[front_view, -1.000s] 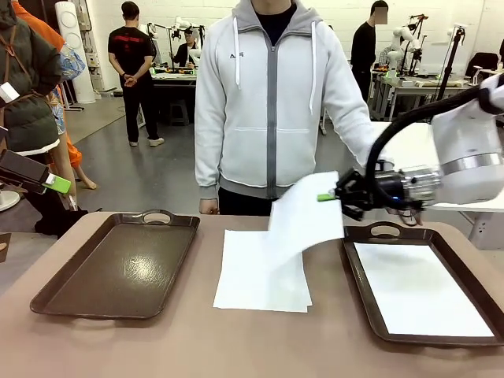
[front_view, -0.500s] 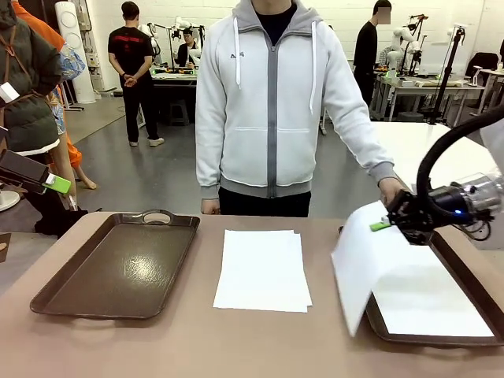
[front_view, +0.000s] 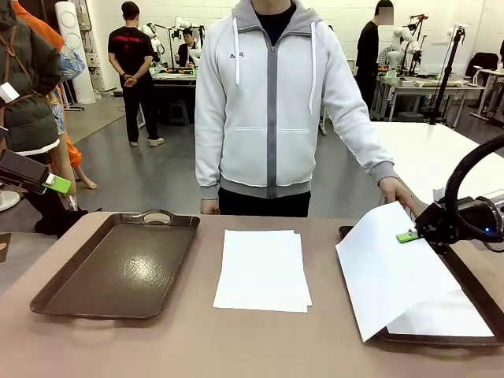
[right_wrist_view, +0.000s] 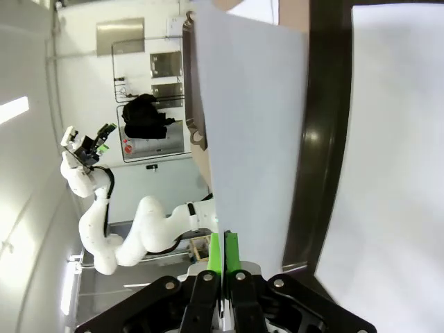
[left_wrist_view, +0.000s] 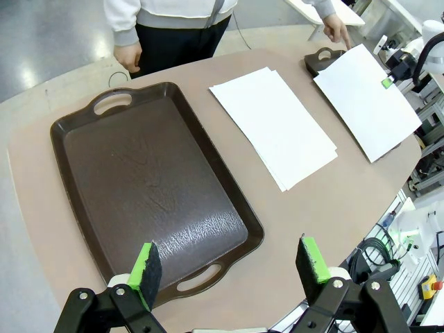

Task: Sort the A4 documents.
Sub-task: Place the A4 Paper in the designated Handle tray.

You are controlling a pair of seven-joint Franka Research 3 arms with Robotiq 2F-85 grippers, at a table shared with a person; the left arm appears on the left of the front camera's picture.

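A stack of white A4 documents (front_view: 261,269) lies in the middle of the table, also seen in the left wrist view (left_wrist_view: 274,125). My right gripper (front_view: 409,235) is shut on the edge of one sheet (front_view: 386,272), which slopes over the left rim of the right brown tray (front_view: 472,272). Another sheet (front_view: 445,315) lies flat in that tray. In the right wrist view the pads (right_wrist_view: 223,251) pinch the held sheet (right_wrist_view: 250,104) above the tray's rim (right_wrist_view: 326,139). My left gripper (left_wrist_view: 229,263) hangs open high above the empty left tray (left_wrist_view: 149,187), at the far left of the front view (front_view: 57,185).
A person in a grey hoodie stands at the far side; one hand (front_view: 398,193) rests by the right tray's far handle. The left tray (front_view: 118,264) holds nothing. Bare tabletop (front_view: 260,346) runs along the front edge.
My right gripper has carried the sheet rightward and down, from above the middle stack to over the right tray. The left arm has not moved.
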